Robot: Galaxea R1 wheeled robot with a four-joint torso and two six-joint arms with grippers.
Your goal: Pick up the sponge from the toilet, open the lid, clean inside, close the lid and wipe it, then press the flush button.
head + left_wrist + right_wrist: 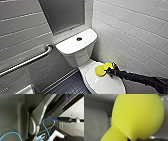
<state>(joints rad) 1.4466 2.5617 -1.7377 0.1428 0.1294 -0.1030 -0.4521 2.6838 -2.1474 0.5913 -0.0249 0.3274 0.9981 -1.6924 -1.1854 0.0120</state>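
The sponge [101, 69] is pinched into a fold between the jaws of the right gripper [110, 71], at the rear right of the lid [100, 83] – touching it or just above, I cannot tell. So the pick-up looks done. The lid lies shut on the toilet [80, 57]; whether the inside is cleaned yet cannot be judged – the flush button [79, 38] sits well apart

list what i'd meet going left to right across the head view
grab bar → flush button → sponge → right pincer
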